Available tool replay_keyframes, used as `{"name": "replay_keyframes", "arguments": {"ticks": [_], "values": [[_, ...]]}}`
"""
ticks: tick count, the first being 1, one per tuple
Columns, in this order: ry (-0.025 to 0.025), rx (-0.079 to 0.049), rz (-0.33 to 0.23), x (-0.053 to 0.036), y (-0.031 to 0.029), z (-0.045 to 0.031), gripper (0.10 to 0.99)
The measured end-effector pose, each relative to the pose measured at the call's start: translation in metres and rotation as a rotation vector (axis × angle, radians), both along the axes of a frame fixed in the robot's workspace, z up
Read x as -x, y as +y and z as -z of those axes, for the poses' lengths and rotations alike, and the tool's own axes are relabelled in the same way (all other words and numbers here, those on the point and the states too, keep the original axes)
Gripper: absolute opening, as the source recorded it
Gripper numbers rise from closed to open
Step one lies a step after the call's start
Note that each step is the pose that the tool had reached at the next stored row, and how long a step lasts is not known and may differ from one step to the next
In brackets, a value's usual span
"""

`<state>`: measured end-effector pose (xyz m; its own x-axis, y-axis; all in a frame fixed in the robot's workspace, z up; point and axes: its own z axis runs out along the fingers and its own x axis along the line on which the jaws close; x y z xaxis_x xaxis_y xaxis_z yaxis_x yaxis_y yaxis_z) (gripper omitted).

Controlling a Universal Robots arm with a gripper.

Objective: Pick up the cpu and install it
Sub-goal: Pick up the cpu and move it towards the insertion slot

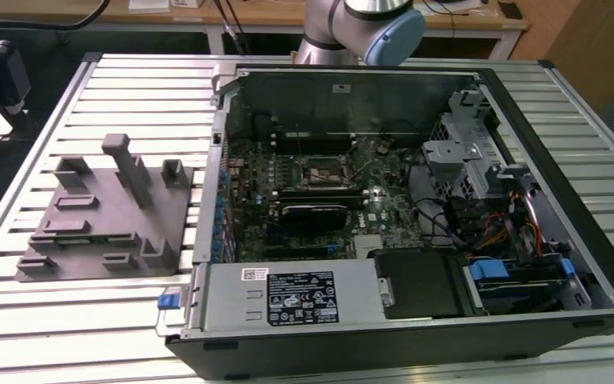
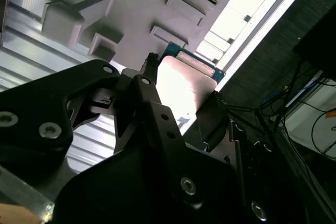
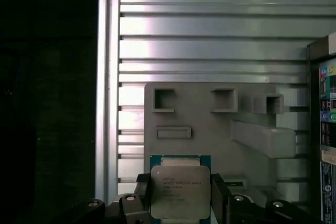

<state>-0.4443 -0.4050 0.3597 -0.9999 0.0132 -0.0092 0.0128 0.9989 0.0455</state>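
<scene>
One slatted metal table (image 1: 29, 304) carries a computer case and a grey block in the exterior view, and its pale slats run far beyond the fingers in the first wrist view. An open black computer case (image 1: 563, 316) lies on it. In the first wrist view one edge of that case stands off to one side of the fingers. The robot arm (image 1: 366, 28) rises behind the case's far wall in the exterior view. A green motherboard (image 1: 382, 204) fills the case floor, with a dark square socket (image 1: 323, 170) near its middle.

A grey fixture block (image 1: 99, 220) with upright posts sits on the table at the exterior view's left of the case. In both wrist views this block (image 3: 210, 124) lies past the fingertips, behind what they hold.

The gripper (image 3: 180, 203) has its two black fingers (image 3: 219, 195) closed on the cpu (image 3: 180, 192), one on each of two opposite edges. The chip sits squarely between them with its silvery top and thin green rim showing. In the second wrist view the gripper (image 2: 181, 90) holds the same cpu (image 2: 184, 80) tilted, its bright face catching the light.
</scene>
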Motion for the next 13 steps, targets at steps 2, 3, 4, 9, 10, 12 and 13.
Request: {"name": "replay_keyframes", "arguments": {"ticks": [2, 3, 4, 9, 10, 12, 13], "values": [[-0.0002, 0.0, 0.0, 0.0, 0.0, -0.0022, 0.541], [-0.0002, 0.0, 0.0, 0.0, 0.0, -0.0032, 0.541], [-0.0003, 0.0, 0.0, 0.0, 0.0, -0.0041, 0.541], [-0.0003, 0.0, 0.0, 0.0, 0.0, -0.0095, 0.541], [-0.0004, 0.0, 0.0, 0.0, 0.0, -0.0108, 0.541], [-0.0005, 0.0, 0.0, 0.0, 0.0, -0.0131, 0.541], [-0.0006, 0.0, 0.0, 0.0, 0.0, -0.0142, 0.541]]}}
